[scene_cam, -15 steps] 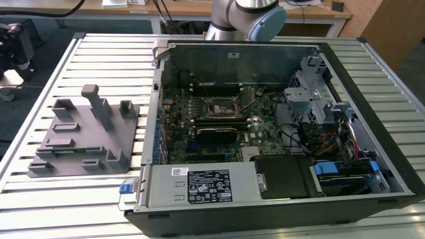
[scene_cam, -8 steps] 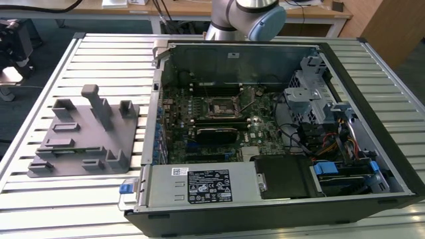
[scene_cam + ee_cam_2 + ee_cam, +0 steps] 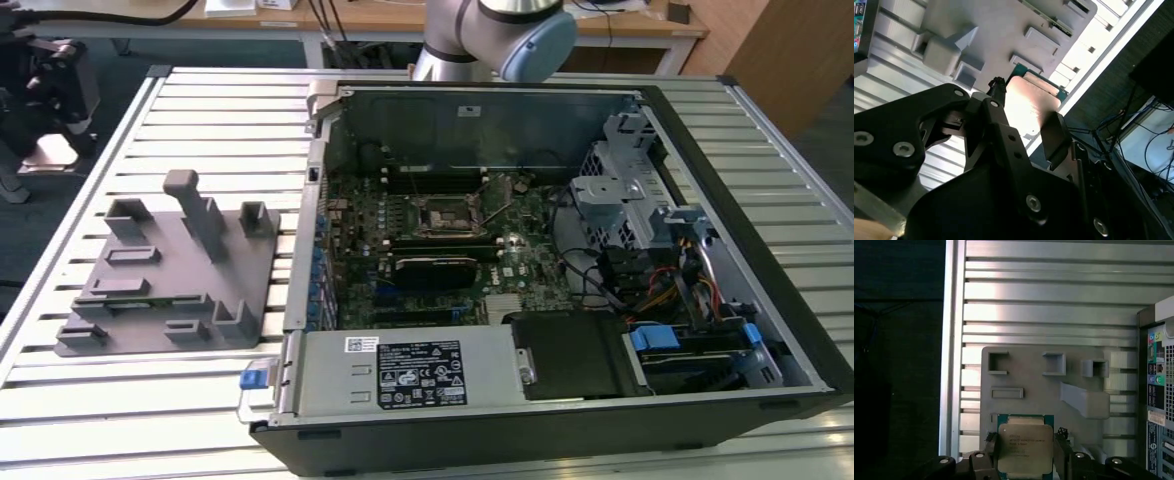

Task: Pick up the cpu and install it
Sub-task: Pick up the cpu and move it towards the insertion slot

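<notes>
The cpu (image 3: 1024,450) is a flat square chip with a pale metal top on a green board. It sits between the two black fingers (image 3: 991,445) of my gripper (image 3: 1025,442), which is shut on its opposite edges. In the second wrist view the cpu (image 3: 1031,107) hangs in the gripper (image 3: 1026,115), lifted above the grey fixture tray (image 3: 994,30). In the exterior view the gripper (image 3: 47,100) is at the far upper left with the pale chip (image 3: 47,150) under it. It is well away from the black-framed socket (image 3: 441,215) on the motherboard.
The grey fixture tray (image 3: 174,270) lies on the slatted metal table (image 3: 214,110), on the exterior view's left of the open computer case (image 3: 534,250). Upright posts (image 3: 200,210) rise from the tray. The case wall (image 3: 1159,390) with ports stands beside the tray. Cables and drive cages crowd the case's right side.
</notes>
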Motion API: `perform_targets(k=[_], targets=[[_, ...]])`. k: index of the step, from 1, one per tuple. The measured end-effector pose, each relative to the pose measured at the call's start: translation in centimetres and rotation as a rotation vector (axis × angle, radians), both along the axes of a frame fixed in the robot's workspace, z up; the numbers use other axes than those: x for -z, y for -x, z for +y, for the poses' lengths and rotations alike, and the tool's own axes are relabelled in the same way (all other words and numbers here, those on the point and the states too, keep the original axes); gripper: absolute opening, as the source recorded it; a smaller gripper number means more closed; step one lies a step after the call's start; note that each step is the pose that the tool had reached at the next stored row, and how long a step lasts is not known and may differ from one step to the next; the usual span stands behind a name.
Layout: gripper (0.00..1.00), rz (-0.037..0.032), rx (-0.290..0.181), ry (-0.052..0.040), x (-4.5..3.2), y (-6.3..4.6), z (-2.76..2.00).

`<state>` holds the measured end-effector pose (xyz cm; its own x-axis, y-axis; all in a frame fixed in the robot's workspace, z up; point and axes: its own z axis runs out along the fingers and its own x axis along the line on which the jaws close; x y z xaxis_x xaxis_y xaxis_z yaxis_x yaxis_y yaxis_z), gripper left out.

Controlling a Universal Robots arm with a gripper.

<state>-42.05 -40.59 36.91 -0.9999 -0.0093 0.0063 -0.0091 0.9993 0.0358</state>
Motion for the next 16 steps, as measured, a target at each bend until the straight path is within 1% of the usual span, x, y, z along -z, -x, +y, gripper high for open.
perform_targets(k=[5, 16], targets=[[0.53, 0.0001, 0.0, 0.0001, 0.0, -1.8, 0.0], [0.53, 0.0001, 0.0, 0.0001, 0.0, -6.1, 0.0]])
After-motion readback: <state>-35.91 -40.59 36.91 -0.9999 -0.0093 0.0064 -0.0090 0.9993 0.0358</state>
